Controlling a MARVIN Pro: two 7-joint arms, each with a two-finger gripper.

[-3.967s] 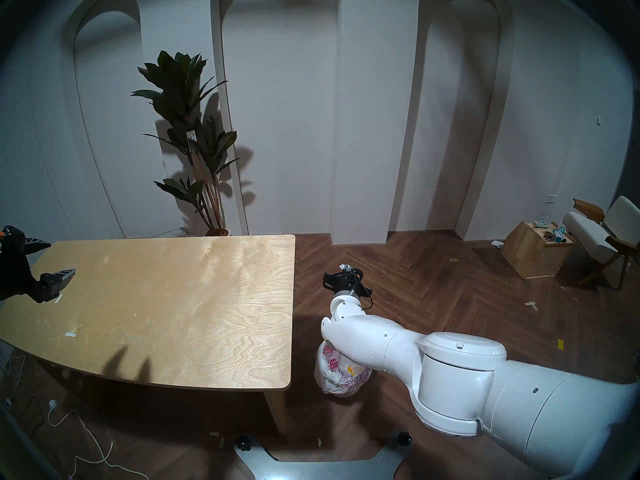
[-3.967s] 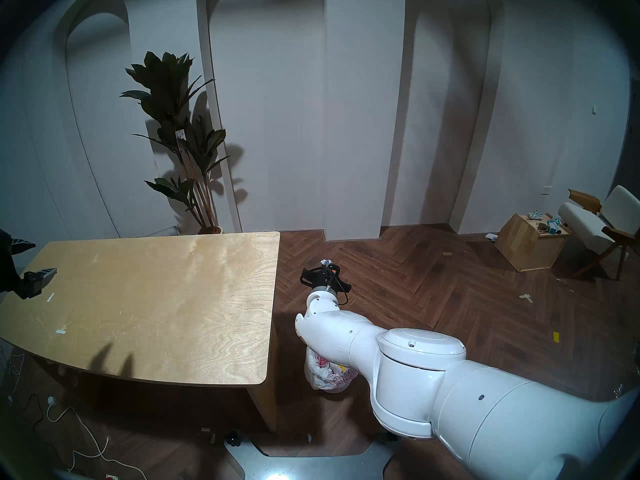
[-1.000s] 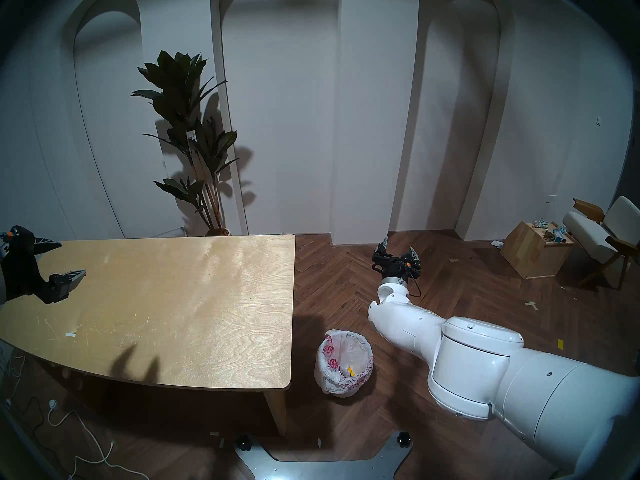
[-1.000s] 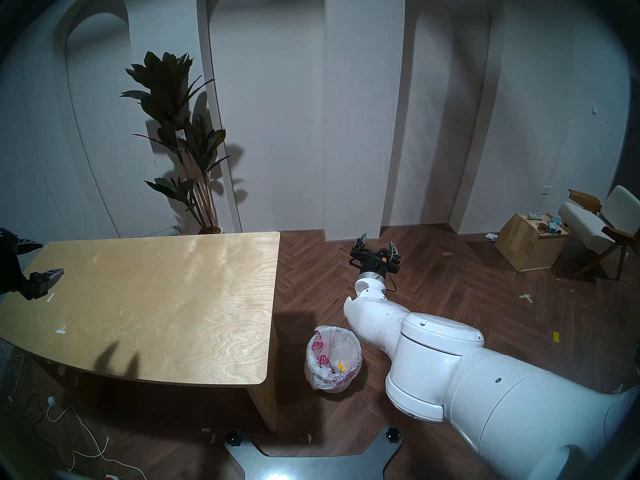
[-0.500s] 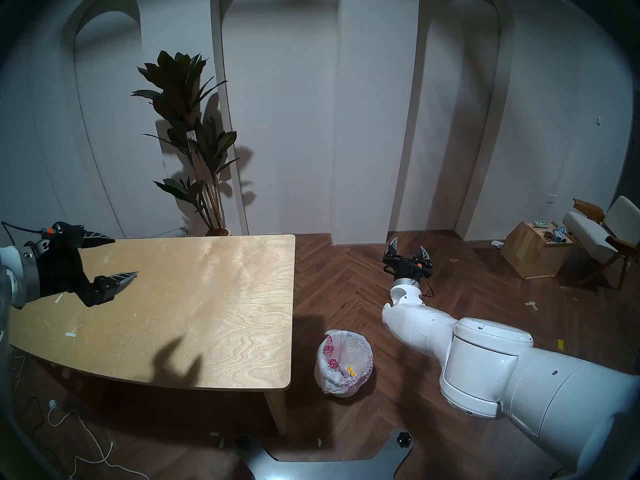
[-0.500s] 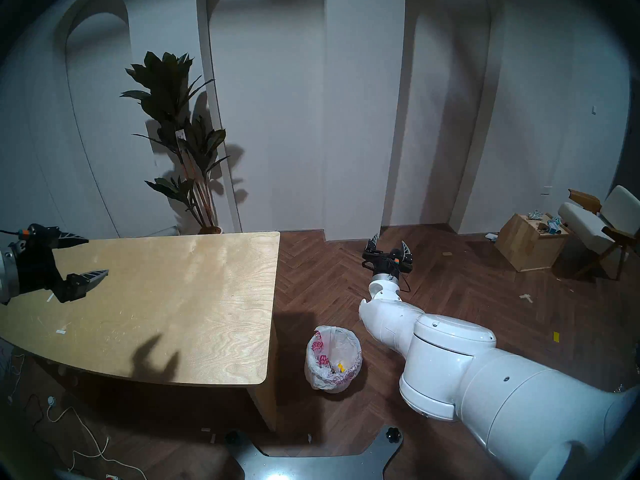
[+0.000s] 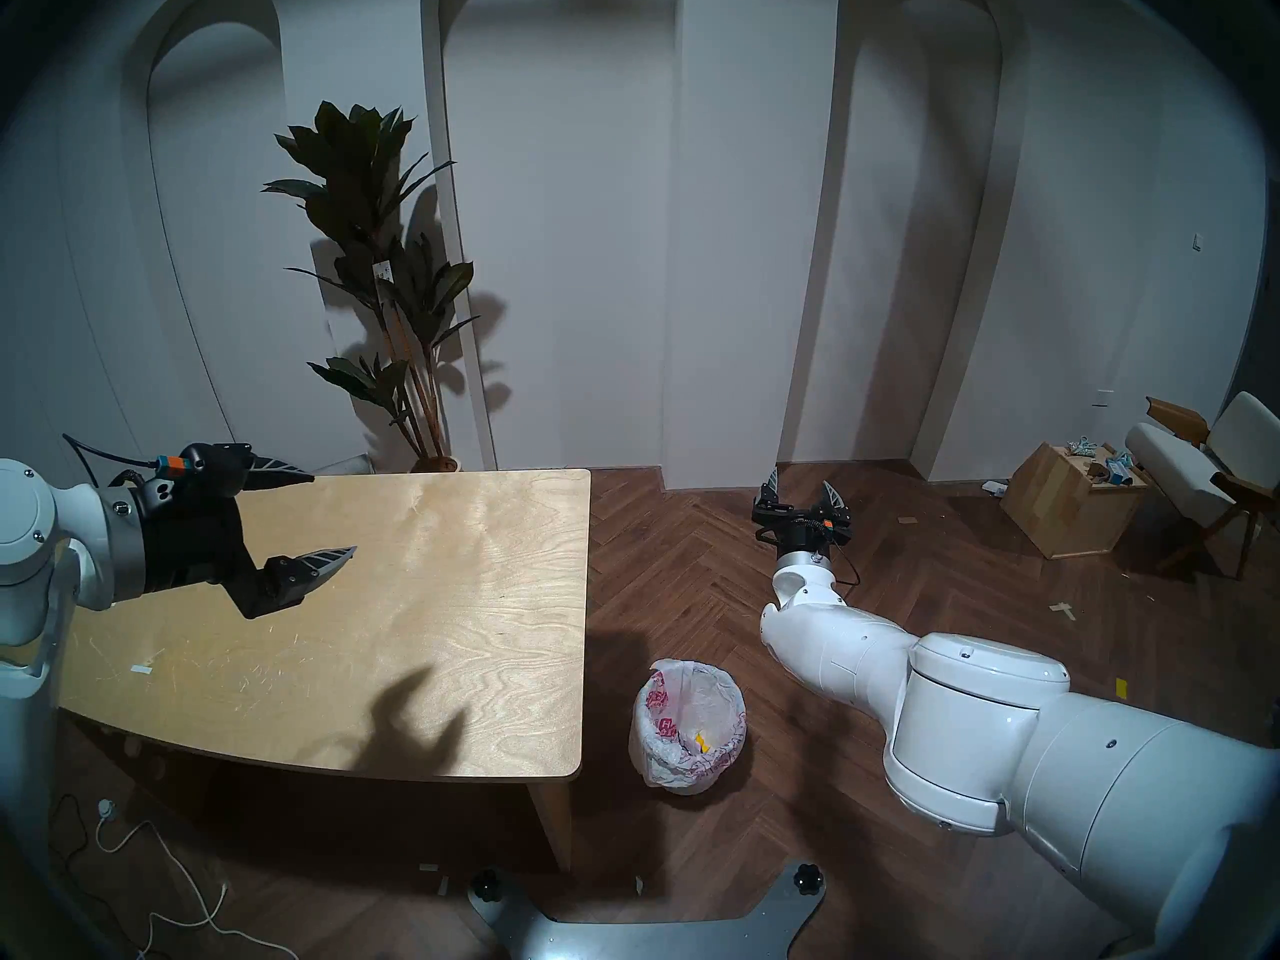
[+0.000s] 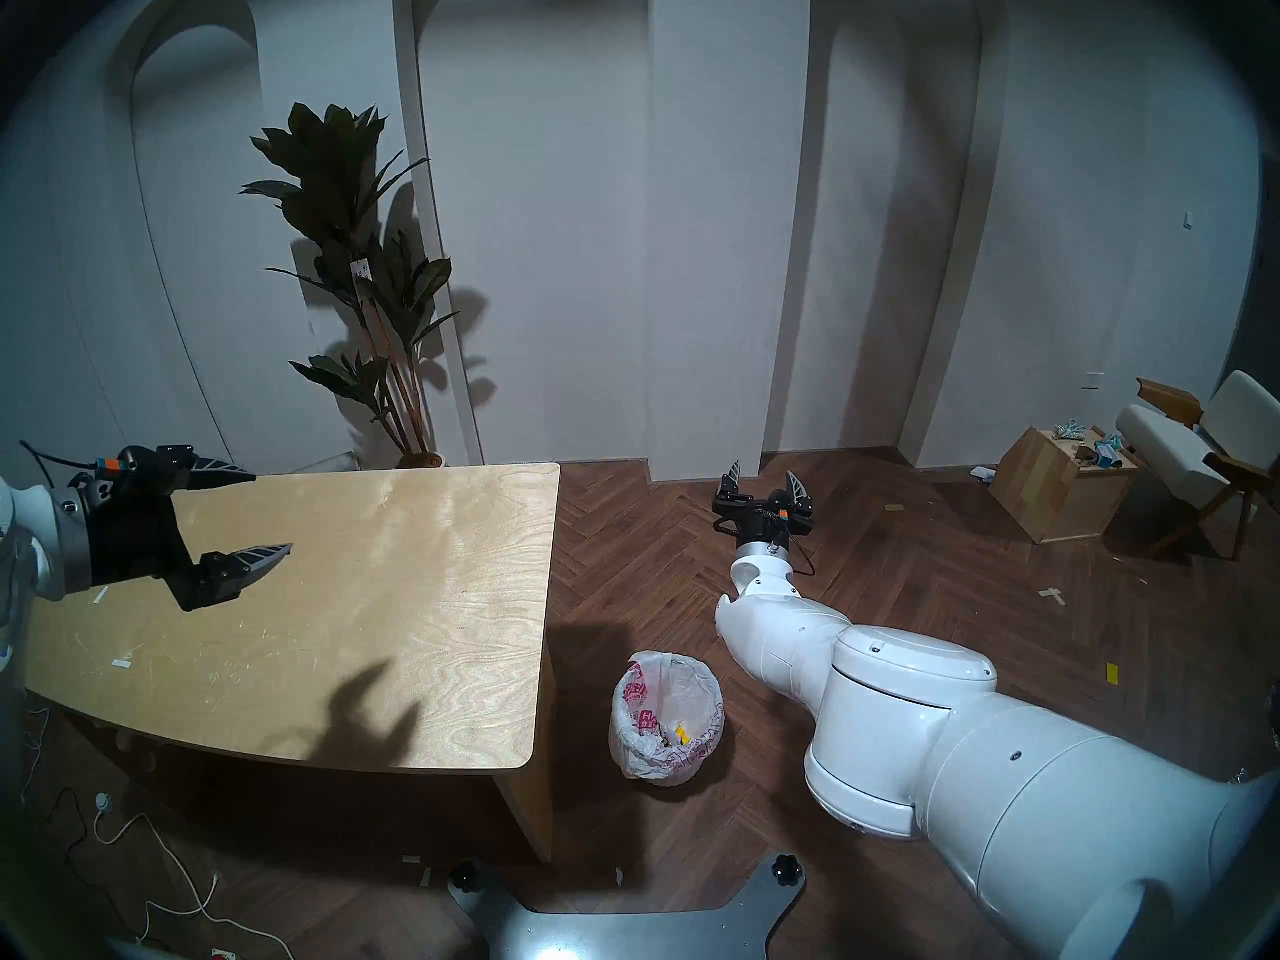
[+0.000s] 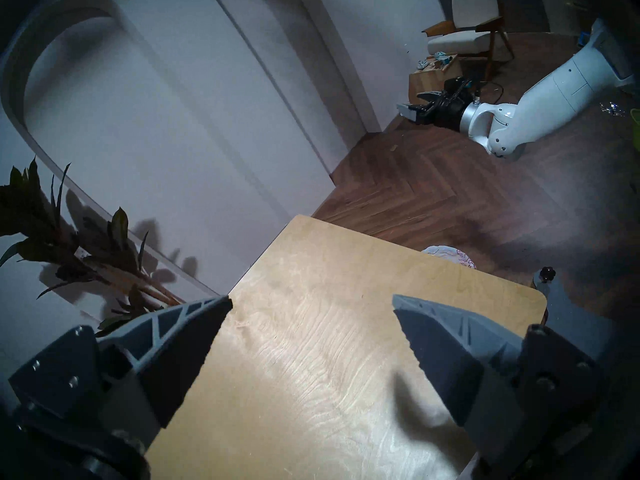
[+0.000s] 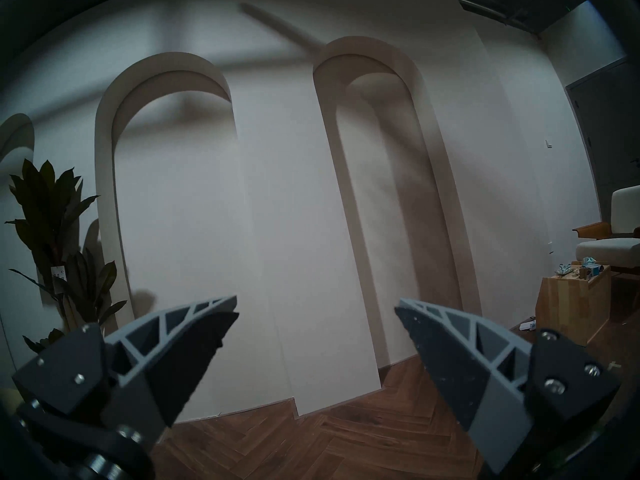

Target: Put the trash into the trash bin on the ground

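The trash bin (image 7: 733,694), round and lined with a white bag printed in red, stands on the floor right of the table (image 7: 415,591). A yellow wad (image 7: 701,740) shows inside it, also in the head right view (image 8: 683,733). The white paper ball is hidden. My right gripper (image 7: 800,480) is open and empty above the floor, beyond and right of the bin, pointing at the wall (image 10: 317,306). My left gripper (image 7: 332,515) is open and empty above the table's left part (image 9: 311,301). No crumpled scrap shows on the table.
Flat white tape strips (image 7: 142,669) lie on the table's left. A potted plant (image 7: 388,280) stands behind the table. An open wooden box of clutter (image 7: 1067,501) and a chair (image 7: 1205,474) are at the far right. Cables (image 7: 173,882) lie on the floor at the left.
Four seconds ago my right gripper held a whitish scrap beside the bin; now it is open, empty and swung away to the right. My left gripper has moved right over the table.
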